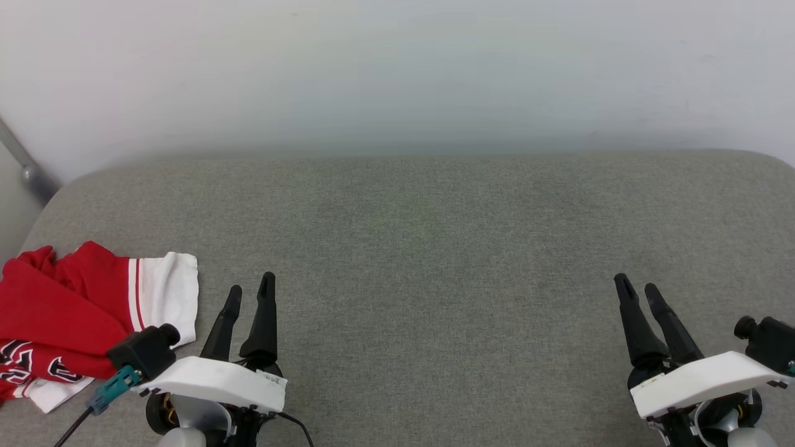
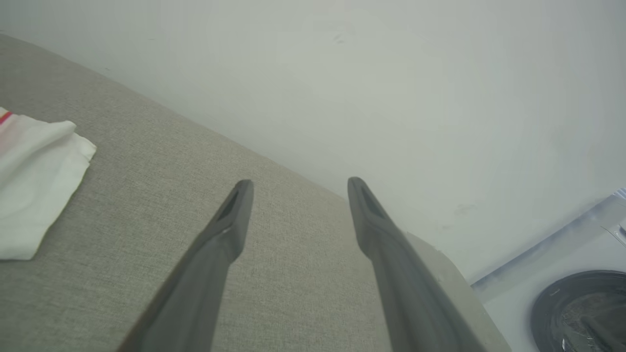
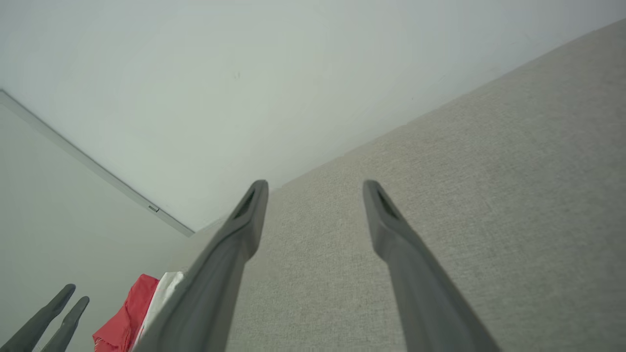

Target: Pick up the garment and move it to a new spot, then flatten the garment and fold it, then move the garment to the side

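The garment [image 1: 68, 304] lay crumpled at the grey desk's [image 1: 435, 248] left edge, its black lettering [image 1: 31, 366] folded and unreadable. The left claw [image 1: 250, 297], just beside it, and the right claw [image 1: 640, 293], well apart, both stood open and empty.

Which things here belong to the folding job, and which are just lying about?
Job: garment, crumpled at left; left gripper, open; right gripper, open; grey cloth surface under it.
Just there: white wall; white appliance with round dark door.
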### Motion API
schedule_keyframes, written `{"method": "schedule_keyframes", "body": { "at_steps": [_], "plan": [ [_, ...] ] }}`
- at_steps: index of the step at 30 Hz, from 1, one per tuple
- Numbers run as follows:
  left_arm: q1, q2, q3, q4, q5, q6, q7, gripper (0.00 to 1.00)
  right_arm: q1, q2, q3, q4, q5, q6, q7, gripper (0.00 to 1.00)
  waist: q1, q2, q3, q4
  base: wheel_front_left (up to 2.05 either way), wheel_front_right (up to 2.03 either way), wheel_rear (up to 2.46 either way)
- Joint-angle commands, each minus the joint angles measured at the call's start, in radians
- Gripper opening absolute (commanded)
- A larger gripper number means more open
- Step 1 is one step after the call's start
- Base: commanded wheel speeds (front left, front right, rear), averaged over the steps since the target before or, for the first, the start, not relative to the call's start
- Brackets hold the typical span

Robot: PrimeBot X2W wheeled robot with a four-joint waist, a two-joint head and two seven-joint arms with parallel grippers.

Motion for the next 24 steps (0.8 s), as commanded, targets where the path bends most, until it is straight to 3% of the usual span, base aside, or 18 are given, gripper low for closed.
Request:
{"method": "schedule_keyframes", "body": {
  "at_steps": [1, 5, 24],
  "plan": [
    [-0.023, 0.010, -0.009, -0.016, 0.035, 0.005, -0.010, 1.00, -0.004, -0.002, 0.003, -0.021, -0.034, 0.000, 0.002, 1.00, 0.0000, -0.0001, 0.000, 0.000, 0.00, 0.00, 0.00],
    [-0.025, 0.021, -0.034, -0.014, 0.119, 0.016, -0.028, 1.00, 0.002, 0.003, 0.002, -0.036, -0.120, 0.000, 0.006, 1.00, 0.0000, -0.0001, 0.000, 0.001, 0.00, 0.00, 0.00],
    [-0.034, 0.043, -0.095, 0.010, 0.325, 0.055, -0.079, 1.00, 0.019, 0.014, -0.005, -0.078, -0.362, 0.000, 0.005, 1.00, 0.0000, -0.0001, -0.008, 0.006, 0.00, 0.00, 0.00]
  ]
}}
